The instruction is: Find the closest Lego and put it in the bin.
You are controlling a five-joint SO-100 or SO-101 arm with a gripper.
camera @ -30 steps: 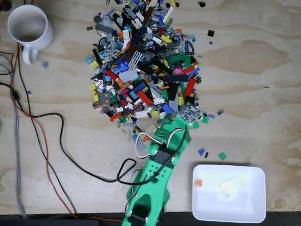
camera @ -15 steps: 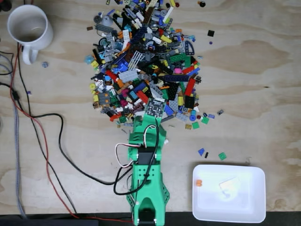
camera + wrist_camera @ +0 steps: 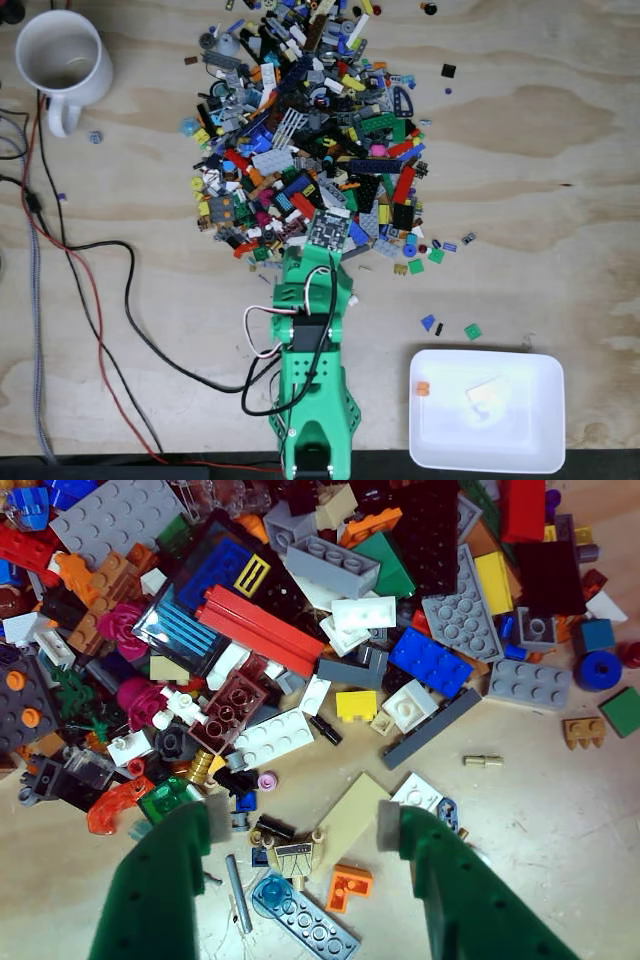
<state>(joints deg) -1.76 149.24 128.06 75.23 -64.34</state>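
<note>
A dense heap of mixed Lego pieces [image 3: 310,130] covers the middle of the plywood table. My green gripper [image 3: 325,240] hangs over the heap's near edge, its tips hidden under the camera board in the fixed view. In the wrist view the gripper [image 3: 300,825] is part open, both green fingers [image 3: 190,840] a little apart with nothing held. Between them on the wood lie a tan plate [image 3: 350,818], a small printed piece [image 3: 293,856], an orange corner piece [image 3: 347,886] and a blue round-studded plate [image 3: 305,918]. The white bin [image 3: 487,450] sits at the lower right, holding a small orange piece [image 3: 423,388].
A white mug [image 3: 60,55] stands at the top left. Black, red and grey cables [image 3: 100,300] run down the left side and curl to the arm's base. Loose blue [image 3: 428,322] and green [image 3: 472,331] pieces lie just above the bin.
A second ago the gripper was over the heap's lower right corner; it swung left to the middle of the near edge. It has held still for the last half second.
</note>
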